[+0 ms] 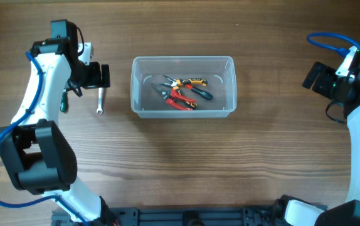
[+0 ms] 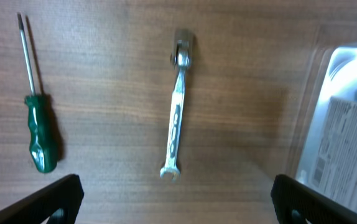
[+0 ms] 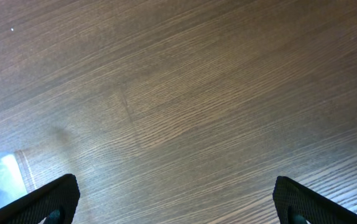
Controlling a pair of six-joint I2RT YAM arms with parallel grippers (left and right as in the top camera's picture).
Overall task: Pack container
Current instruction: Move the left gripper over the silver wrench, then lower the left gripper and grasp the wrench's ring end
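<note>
"Which tool is it going for?"

"The slim silver wrench [image 2: 177, 106], I'd guess. The left claw [image 1: 97, 76] hangs right over it, fingers spread wide and holding nothing."

"How should it take it?"

"Straight down, closing across the middle of the shaft. The wrench lies flat on the wooden worktop [image 1: 167, 163], so the tips need to reach the wood or it'll skid away. It should also keep clear of the green-handled screwdriver [image 2: 41, 134], which lies apart to the left."

"And the bin?"

"The clear plastic rectangular container [image 1: 183, 59] sits mid-worktop, near that claw on its right and not touching it. Red-handled pliers [image 1: 180, 99] and a few other tools lie inside. The right claw [image 1: 315, 76] is well off to the container's right, also spread and empty."
</note>
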